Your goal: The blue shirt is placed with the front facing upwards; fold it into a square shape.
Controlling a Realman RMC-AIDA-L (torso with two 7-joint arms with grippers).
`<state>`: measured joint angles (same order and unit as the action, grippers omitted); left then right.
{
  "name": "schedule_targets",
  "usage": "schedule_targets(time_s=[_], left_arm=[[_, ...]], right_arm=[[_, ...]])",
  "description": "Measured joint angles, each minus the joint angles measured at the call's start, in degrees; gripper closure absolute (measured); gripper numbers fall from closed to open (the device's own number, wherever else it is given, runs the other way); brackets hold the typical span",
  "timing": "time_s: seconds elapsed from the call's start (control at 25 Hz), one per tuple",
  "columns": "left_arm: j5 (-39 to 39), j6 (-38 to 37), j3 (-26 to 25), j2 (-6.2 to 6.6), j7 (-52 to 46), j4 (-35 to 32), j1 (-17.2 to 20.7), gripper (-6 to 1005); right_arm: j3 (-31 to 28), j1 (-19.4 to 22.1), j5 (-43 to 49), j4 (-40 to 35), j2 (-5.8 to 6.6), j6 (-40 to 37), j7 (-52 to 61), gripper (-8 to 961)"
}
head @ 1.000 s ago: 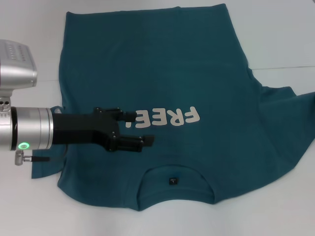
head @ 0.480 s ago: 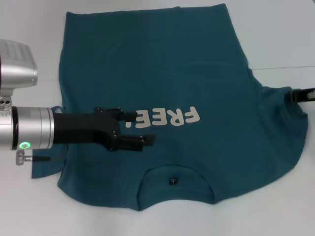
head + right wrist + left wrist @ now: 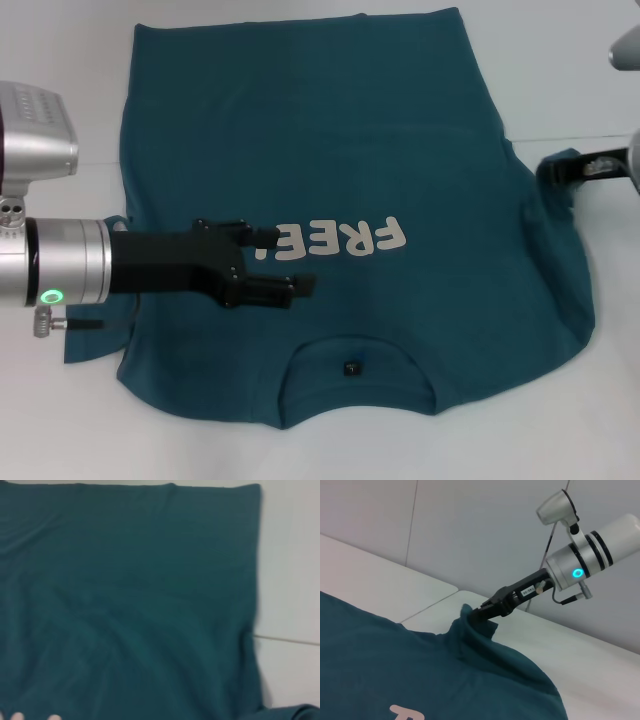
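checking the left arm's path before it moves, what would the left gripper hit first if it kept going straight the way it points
Likely the right side of the dark teal-blue cotton T-shirt: the left gripper points across the chest toward it. Its height above the fabric is unclear, so it might pass over.

shirt (image 3: 330,130): soft matt teal cloth, looking like cotton knit, lying mostly smooth with light creases and bunching into folds at the right sleeve
lettering (image 3: 345,238): flat off-white print, looking matt on the cloth
neck label (image 3: 351,368): small black patch, material hard to tell
table (image 3: 590,80): showing a smooth white matt surface
left gripper (image 3: 285,262): looking like black matt plastic, resting over the chest
right gripper (image 3: 487,614): black matt fingers pinching the sleeve cloth
arm housings (image 3: 65,272): showing brushed silver metal with a satin sheen
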<state>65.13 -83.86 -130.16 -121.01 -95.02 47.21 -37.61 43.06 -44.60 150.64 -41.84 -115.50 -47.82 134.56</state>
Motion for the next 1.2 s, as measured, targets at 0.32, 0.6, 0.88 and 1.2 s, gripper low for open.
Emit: schedule_targets(time_s=[0.32,0.6,0.88,1.2], left_arm=[[0.0,0.1,0.0,-0.01,0.0,0.0,0.1,91],[0.0,0.2,0.0,-0.01,0.0,0.0,0.3,91],[0.0,0.2,0.0,-0.01,0.0,-0.1,0.5,91],[0.0,0.2,0.0,-0.01,0.2,-0.1,0.5,91]], right_arm=[[2.9,-1.9,0.0,0.5,-1.29,0.2,0.0,921],[5.8,-2.6,0.0,0.9,-2.04,0.1,0.3,921],[8.4,-2.7,0.2,1.0,-3.16,0.0,0.5,921],[10.8,-2.8,0.1,1.8,-3.71,0.0,0.4,920]])
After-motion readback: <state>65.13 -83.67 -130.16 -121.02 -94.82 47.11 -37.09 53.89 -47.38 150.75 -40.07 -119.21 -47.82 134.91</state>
